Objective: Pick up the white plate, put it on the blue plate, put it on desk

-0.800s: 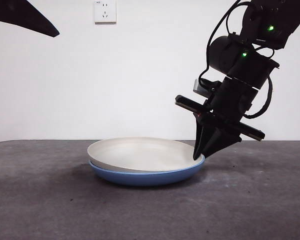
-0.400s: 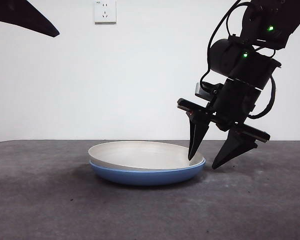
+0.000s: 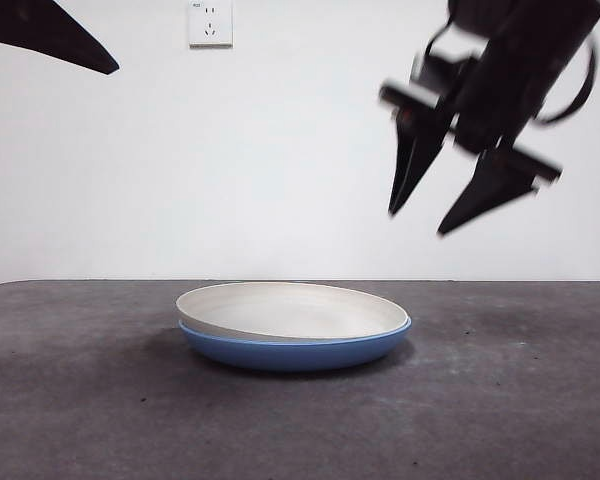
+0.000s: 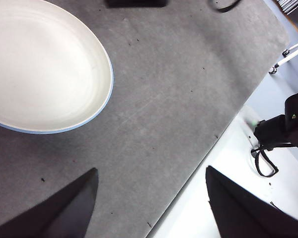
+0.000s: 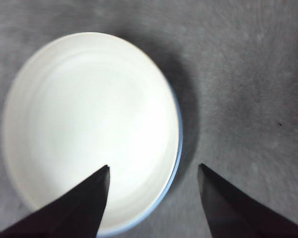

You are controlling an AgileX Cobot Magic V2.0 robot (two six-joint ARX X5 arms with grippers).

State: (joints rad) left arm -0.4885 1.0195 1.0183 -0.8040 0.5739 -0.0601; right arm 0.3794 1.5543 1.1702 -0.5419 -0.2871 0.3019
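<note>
The right gripper (image 3: 428, 212) hung tilted above the white plate (image 3: 290, 311), jaws spread wide, empty; plate sat nested in the blue plate (image 3: 295, 353).

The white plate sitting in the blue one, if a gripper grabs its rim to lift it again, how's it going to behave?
The white plate looks stiff, so it should hold shape when pinched at one edge. Wide and shallow, it would probably tilt from a one-sided grip. Its matte surface may grip better than the glossy blue plate below, which might slide on the desk if dragged.
</note>
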